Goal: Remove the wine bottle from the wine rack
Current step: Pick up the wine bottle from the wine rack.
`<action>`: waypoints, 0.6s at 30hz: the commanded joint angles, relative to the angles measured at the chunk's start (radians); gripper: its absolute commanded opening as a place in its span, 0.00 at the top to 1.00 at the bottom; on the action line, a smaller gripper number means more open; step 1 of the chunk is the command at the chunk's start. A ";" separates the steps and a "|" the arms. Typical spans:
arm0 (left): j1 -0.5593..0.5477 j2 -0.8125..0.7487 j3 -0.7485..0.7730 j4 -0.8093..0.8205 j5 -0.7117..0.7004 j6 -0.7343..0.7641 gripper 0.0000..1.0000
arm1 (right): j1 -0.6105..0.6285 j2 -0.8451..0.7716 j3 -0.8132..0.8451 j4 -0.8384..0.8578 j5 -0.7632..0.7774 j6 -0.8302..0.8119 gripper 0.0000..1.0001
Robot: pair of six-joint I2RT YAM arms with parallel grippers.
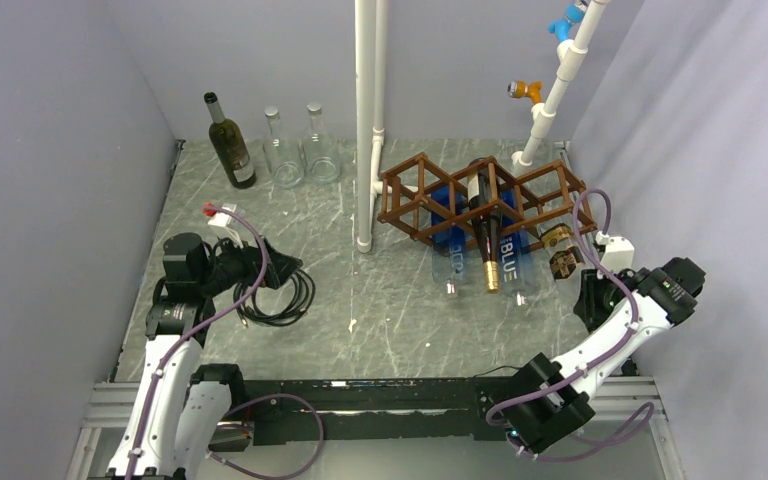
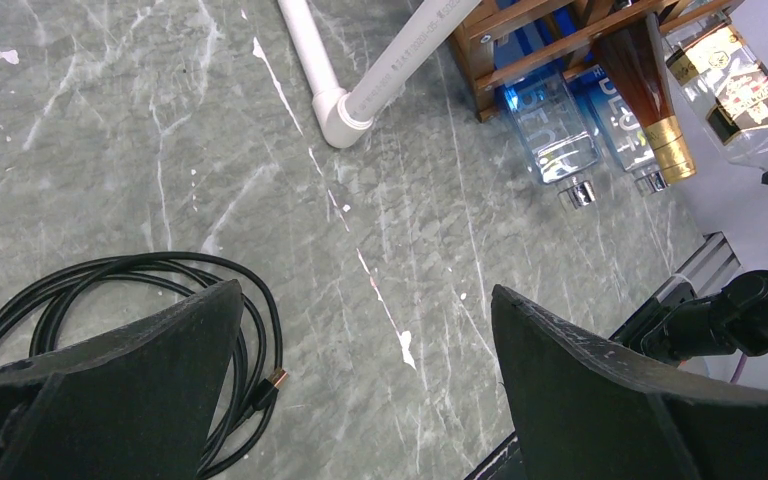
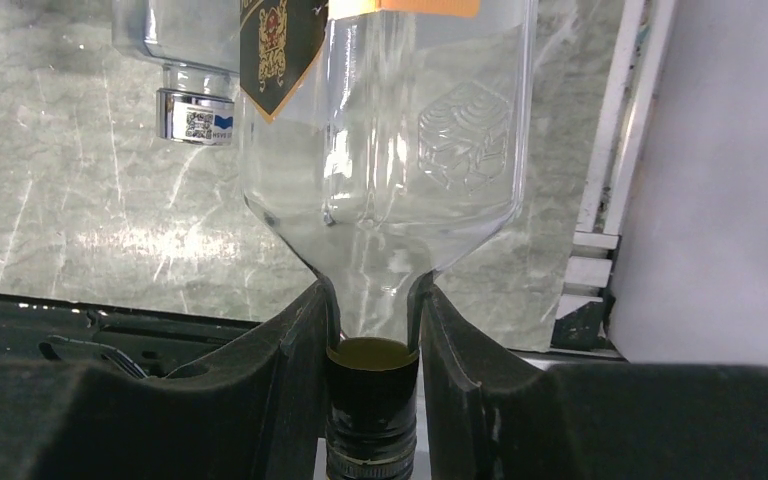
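Half done at most: my right gripper [image 3: 372, 300] pinches the neck of the clear glass, gold-and-black-labelled wine bottle [image 3: 420, 130]. It lies in the right cell of the brown wooden lattice wine rack [image 1: 430, 195], not yet drawn out. My left gripper [image 2: 365, 300] hangs spread, well left.

Robot lab cell: grey partition walls [image 1: 50, 150], aluminium rail [image 1: 95, 408], PVC pipes [image 1: 368, 100].

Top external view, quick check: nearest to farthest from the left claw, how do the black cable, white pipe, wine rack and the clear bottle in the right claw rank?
From the left claw:
1. black cable, coiled right beside it.
2. white pipe, upright at mid-table.
3. wine rack, beyond the pipe.
4. clear bottle, at the rack's far right end, neck in the right claw.
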 commanded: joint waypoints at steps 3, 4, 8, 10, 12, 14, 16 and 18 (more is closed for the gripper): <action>-0.005 -0.018 0.040 0.025 0.025 0.016 0.01 | -0.008 -0.034 0.097 -0.046 -0.044 -0.026 1.00; -0.005 -0.018 0.040 0.024 0.026 0.016 0.00 | -0.008 -0.037 0.106 -0.049 -0.046 -0.025 1.00; -0.005 -0.018 0.041 0.025 0.026 0.016 0.00 | -0.008 -0.051 0.131 -0.060 -0.049 -0.016 1.00; -0.005 -0.019 0.040 0.025 0.026 0.016 0.01 | -0.008 -0.054 0.136 -0.061 -0.047 -0.012 1.00; -0.005 -0.020 0.041 0.025 0.024 0.016 0.00 | -0.008 -0.056 0.139 -0.064 -0.043 -0.010 1.00; -0.005 -0.019 0.041 0.025 0.024 0.016 0.01 | -0.008 -0.061 0.139 -0.062 -0.037 -0.006 1.00; -0.005 -0.019 0.041 0.025 0.025 0.016 0.01 | -0.008 -0.067 0.144 -0.062 -0.035 -0.001 1.00; -0.005 -0.020 0.041 0.025 0.025 0.016 0.01 | -0.008 -0.073 0.153 -0.065 -0.037 0.006 1.00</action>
